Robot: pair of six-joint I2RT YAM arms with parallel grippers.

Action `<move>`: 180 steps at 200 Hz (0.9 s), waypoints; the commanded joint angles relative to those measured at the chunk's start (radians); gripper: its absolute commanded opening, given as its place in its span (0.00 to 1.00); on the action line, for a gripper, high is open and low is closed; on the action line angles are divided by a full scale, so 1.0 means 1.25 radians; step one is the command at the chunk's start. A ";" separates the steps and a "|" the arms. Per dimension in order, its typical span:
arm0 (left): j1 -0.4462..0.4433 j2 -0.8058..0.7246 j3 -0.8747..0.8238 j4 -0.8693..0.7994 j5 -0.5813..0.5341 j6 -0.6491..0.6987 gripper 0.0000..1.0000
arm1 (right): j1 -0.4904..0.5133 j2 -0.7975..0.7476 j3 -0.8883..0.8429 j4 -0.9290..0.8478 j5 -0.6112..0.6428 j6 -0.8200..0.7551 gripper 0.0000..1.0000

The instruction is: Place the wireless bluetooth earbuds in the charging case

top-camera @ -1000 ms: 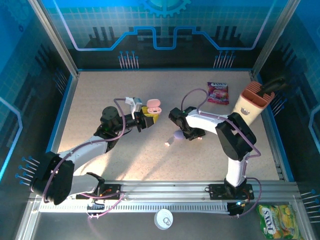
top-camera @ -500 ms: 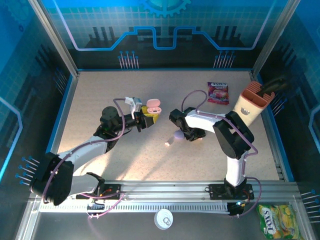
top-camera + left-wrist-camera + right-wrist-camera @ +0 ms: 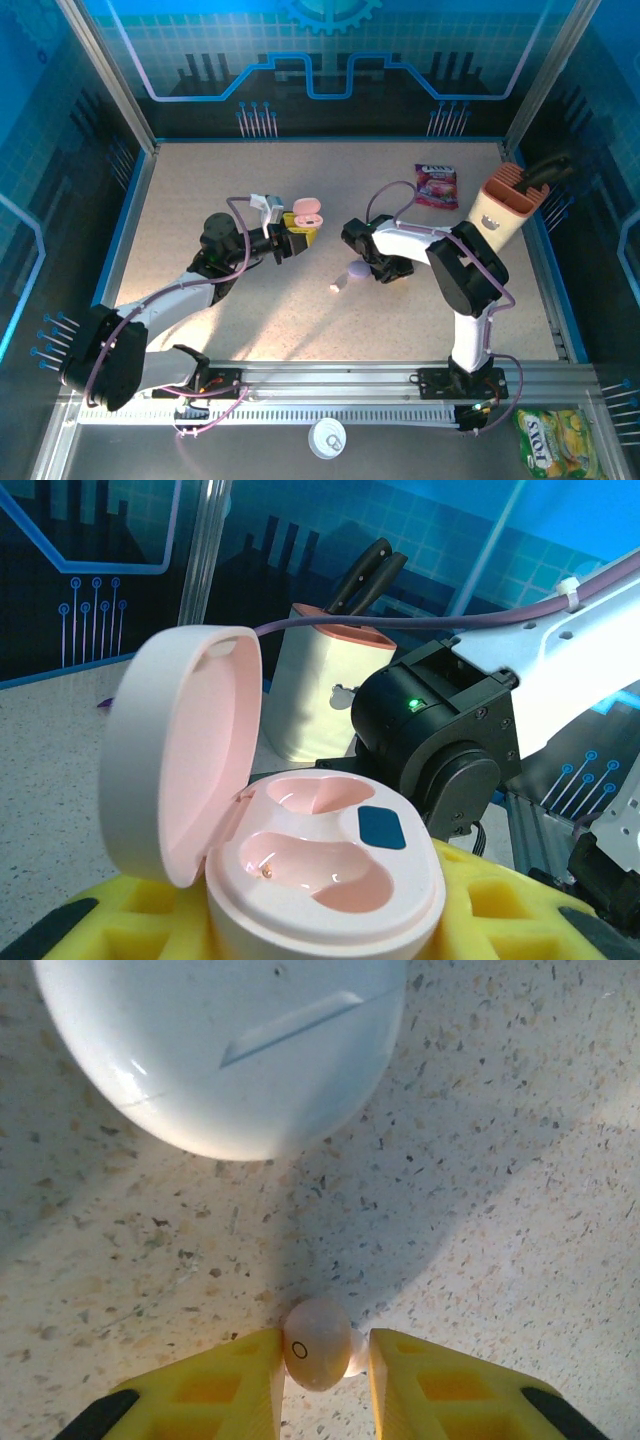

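My right gripper [image 3: 325, 1358] has its yellow pads clamped on one small pinkish earbud [image 3: 316, 1343] at the bottom centre of the right wrist frame, with the speckled table [image 3: 480, 1160] behind it. A closed pale case [image 3: 220, 1050] lies at the upper left of that frame, apart from the earbud. Left of centre in the overhead frame, my left gripper [image 3: 300, 236] grips the pink charging case [image 3: 325, 875] between its foam pads. The case's lid stands open, tilted back toward the top of the frame.
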 commanded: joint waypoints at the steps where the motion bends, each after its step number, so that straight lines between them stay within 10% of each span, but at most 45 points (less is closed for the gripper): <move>1: 0.006 -0.008 -0.002 0.023 0.013 0.002 0.23 | -0.008 0.009 -0.017 -0.005 0.006 0.005 0.26; 75: 0.005 -0.002 -0.004 0.025 0.013 0.001 0.23 | -0.007 -0.091 -0.039 0.019 -0.033 -0.013 0.21; 180: 0.004 0.020 0.014 0.016 0.030 0.014 0.24 | -0.086 -0.426 -0.130 0.132 -0.411 -0.016 0.21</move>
